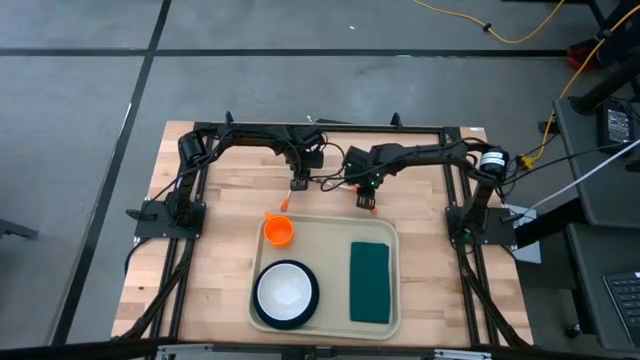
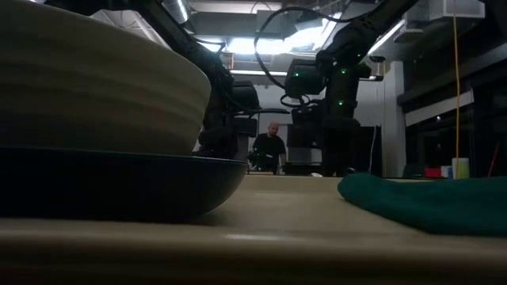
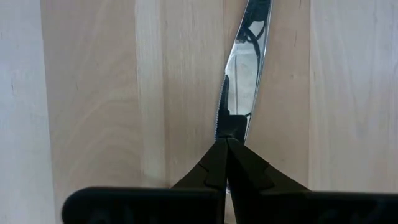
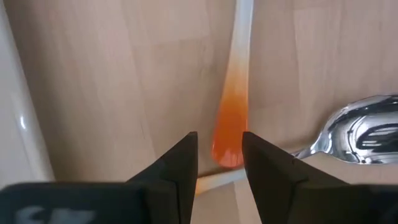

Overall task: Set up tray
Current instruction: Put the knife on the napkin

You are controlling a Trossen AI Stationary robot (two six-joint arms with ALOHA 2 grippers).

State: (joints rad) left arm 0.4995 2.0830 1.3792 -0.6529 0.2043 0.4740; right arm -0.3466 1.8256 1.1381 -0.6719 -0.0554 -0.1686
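We see the left end effector (image 3: 225, 142) clamped on a shiny metal knife (image 3: 244, 68), flat on the pale wooden desk (image 1: 225, 195). Right end effector (image 4: 220, 155) hangs parted over an orange-tipped plastic utensil (image 4: 231, 118), just beyond the large cream plastic tray's (image 1: 325, 225) far rim.

Cream tray (image 1: 325, 228), orange cup (image 1: 278, 231), dark green napkin (image 1: 369, 282)

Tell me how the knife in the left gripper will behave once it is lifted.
The knife looks like polished metal, so probably stiff and slippery. The left gripper is shut on one narrow spot of it, so it may pivot or slide. It lies flat on the wooden table, so rolling seems unlikely.
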